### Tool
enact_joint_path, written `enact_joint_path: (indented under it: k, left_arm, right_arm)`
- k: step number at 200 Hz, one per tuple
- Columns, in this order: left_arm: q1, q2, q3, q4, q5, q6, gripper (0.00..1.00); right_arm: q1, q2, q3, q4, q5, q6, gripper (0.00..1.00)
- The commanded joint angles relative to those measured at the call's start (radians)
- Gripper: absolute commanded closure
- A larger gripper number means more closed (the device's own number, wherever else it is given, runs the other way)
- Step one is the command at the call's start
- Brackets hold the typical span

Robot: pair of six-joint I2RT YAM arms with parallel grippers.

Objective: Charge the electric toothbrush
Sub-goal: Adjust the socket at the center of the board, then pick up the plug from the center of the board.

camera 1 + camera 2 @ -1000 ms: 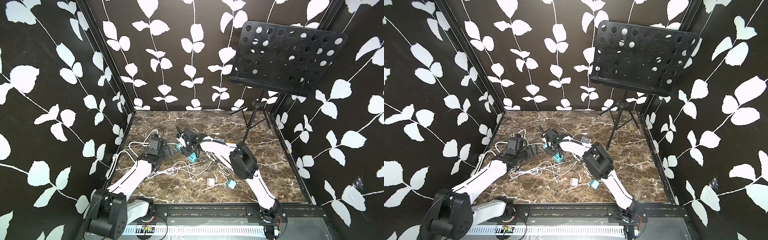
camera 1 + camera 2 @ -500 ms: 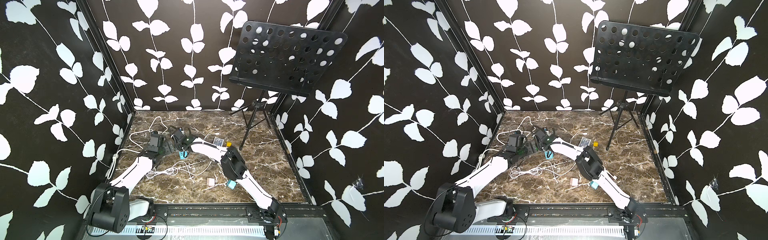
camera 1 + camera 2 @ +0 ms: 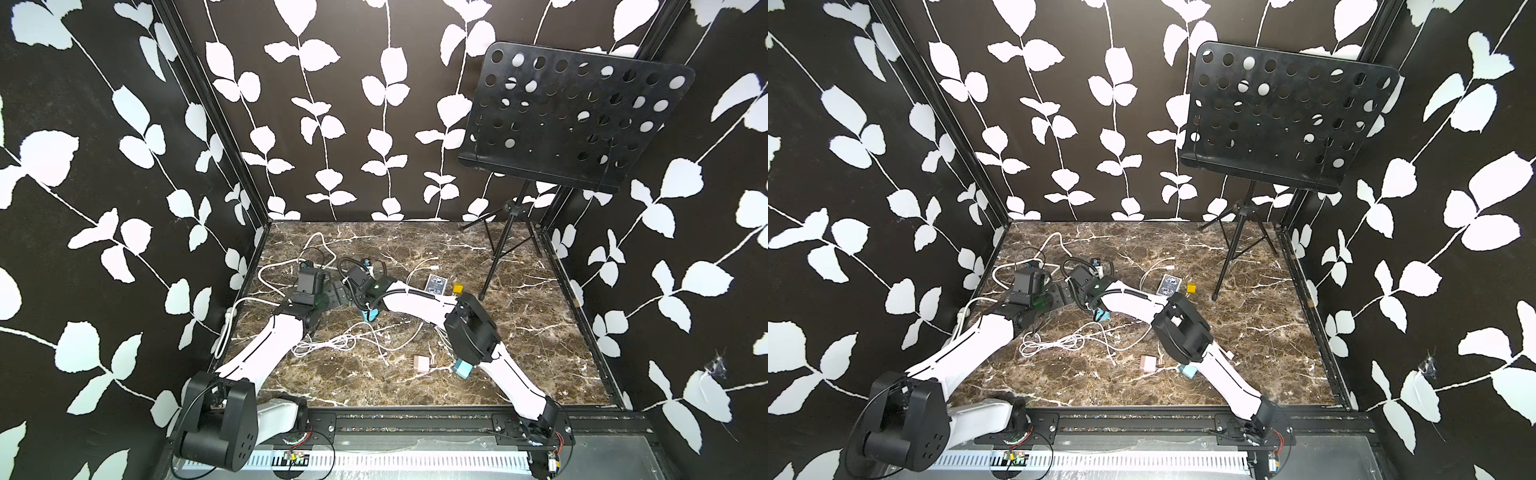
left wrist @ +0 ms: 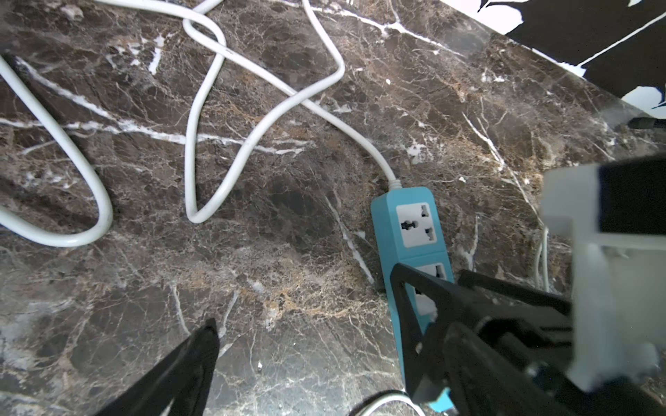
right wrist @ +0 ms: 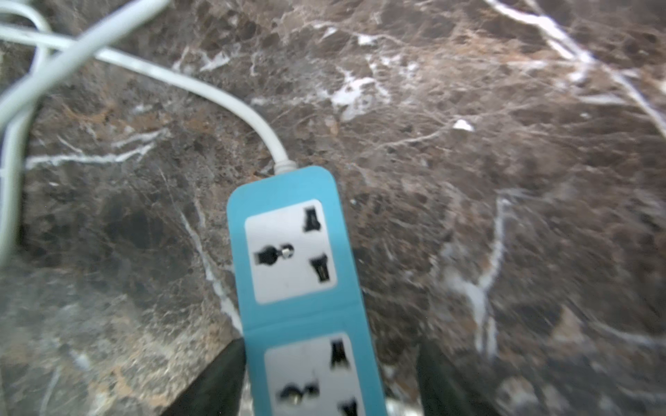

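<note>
Right pincer (image 5: 329,360) was released: jaws astride the strip (image 5: 299,288) with a gap on one side, so it wasn't squeezing. Left pincer (image 4: 331,338) was spread wide and empty, just beside the strip. Strip lay flat on the desk (image 3: 519,332), sockets up, both visible ones vacant, thick cord (image 4: 201,144) looping off its far end.

In both top views all this sat left of centre of the frame. The strip's teal end (image 3: 371,314) peeked out under the right arm.

Toothbrush couldn't be picked out in any view, nor could its charger plug. Thin cables (image 3: 332,345) lay tangled lower centre, near the strip. The plug was probably among them.

Likely step: strip in place, right arm due to clear. Doing it well meant lifting straight up so neither jaw dragged the strip. Left pincer could pin the strip if it shifted. Then trace a thin cable to its plug before grasping.
</note>
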State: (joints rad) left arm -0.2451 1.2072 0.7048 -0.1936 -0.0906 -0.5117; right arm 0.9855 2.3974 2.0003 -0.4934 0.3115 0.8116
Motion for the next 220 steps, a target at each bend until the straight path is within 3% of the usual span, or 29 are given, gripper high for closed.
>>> enact_joint_path:
  k: [1, 36, 55, 64, 137, 171, 220]
  left_arm:
    - [0.003, -0.045, 0.028, -0.043, -0.004, 0.034, 0.01]
    - [-0.003, -0.087, 0.039, -0.064, 0.056, 0.09, 0.01]
    - [-0.059, -0.097, 0.056, -0.082, 0.073, 0.145, 0.01]
    - [-0.106, -0.096, 0.069, -0.097, 0.072, 0.177, 0.01]
    - [-0.639, 0.042, 0.125, -0.13, 0.152, 0.559, 0.02]
    - [-0.703, 0.134, 0.116, -0.065, 0.33, 0.692, 0.08]
    - [-0.765, 0.311, 0.237, -0.217, 0.359, 0.843, 0.18]
  right_arm:
    - [-0.002, -0.156, -0.076, 0.094, 0.031, 0.005, 0.19]
    - [-0.031, -0.399, -0.351, 0.133, 0.004, -0.033, 0.12]
    - [-0.051, -0.536, -0.5, 0.1, 0.003, -0.071, 0.06]
    - [-0.064, -0.608, -0.581, 0.09, -0.007, -0.085, 0.01]
    - [-0.18, -1.133, -1.108, -0.025, -0.245, -0.06, 0.01]
    - [-0.262, -1.327, -1.28, 0.038, -0.415, -0.016, 0.03]
    - [-0.332, -1.429, -1.34, 0.038, -0.526, -0.023, 0.07]
